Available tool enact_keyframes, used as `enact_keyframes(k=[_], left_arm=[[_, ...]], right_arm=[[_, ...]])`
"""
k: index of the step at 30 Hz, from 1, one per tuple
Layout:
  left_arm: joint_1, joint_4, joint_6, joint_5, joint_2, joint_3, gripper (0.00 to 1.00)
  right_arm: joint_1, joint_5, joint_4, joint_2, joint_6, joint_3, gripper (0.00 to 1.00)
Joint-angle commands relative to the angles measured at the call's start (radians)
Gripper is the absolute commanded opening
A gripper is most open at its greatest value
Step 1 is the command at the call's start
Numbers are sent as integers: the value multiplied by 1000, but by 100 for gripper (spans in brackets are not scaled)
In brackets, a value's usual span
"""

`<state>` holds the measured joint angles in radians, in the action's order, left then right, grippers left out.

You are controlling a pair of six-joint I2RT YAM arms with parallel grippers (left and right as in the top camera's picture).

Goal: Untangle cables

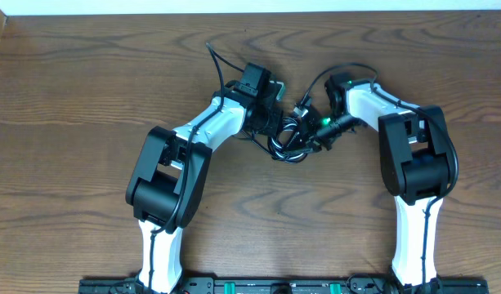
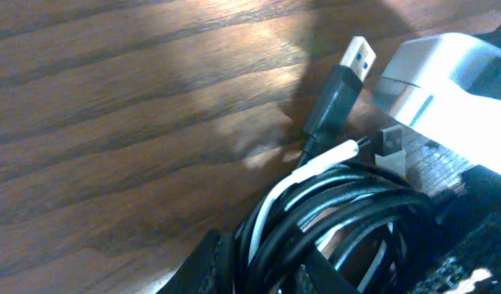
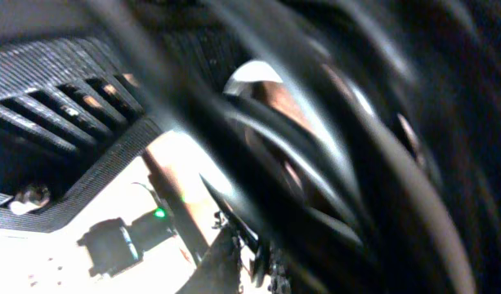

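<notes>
So, the cables (image 1: 289, 140) are sitting in one tangled clump near the middle of the wooden table (image 1: 87, 106), a bit toward the far edge, and both arms are reaching in on it from either side. The left gripper (image 1: 271, 125) is coming at the clump from its left side. As far as I can see it's clamping down on the looped strands. In the left wrist view the coil is lying right at the dark fingers at the bottom of the frame, with several black loops crowding together and the white cable (image 2: 322, 162) curving over the top of them. A black plug (image 2: 348, 73) with a silver tip is poking out of the coil toward the top of that frame, over the wood. The right gripper (image 1: 318, 133) is pushing into the clump from the right, with a small green light (image 1: 324, 122) glowing on it. I honestly can't tell whether its jaws are clenching anything or hanging loose, because the right wrist view is just a blur of dark strands sitting right up against the lens. From overhead the two grippers are sitting near each other with the clump between them.
</notes>
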<state>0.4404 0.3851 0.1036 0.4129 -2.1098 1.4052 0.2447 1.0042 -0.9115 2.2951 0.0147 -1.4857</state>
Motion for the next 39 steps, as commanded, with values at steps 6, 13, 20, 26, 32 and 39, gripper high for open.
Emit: enact_keyframes(k=[6, 13, 20, 26, 32, 39], left_arm=[[-2, -5, -6, -6, -23, 5, 23], [-2, -1, -6, -6, -23, 5, 23], [-2, 10, -6, -6, -23, 5, 23], [-2, 27, -5, -6, -23, 5, 23], [-2, 28, -5, -6, -23, 5, 23], [-3, 28, 14, -7, -23, 5, 23]], right_arm=[[16, 162, 186, 45, 59, 115, 10], [11, 185, 294, 45, 173, 115, 8], [11, 283, 373, 45, 164, 115, 1], [-13, 413, 404, 45, 125, 115, 1], [-68, 557, 427, 45, 93, 114, 1], [-125, 557, 434, 31, 105, 110, 1]])
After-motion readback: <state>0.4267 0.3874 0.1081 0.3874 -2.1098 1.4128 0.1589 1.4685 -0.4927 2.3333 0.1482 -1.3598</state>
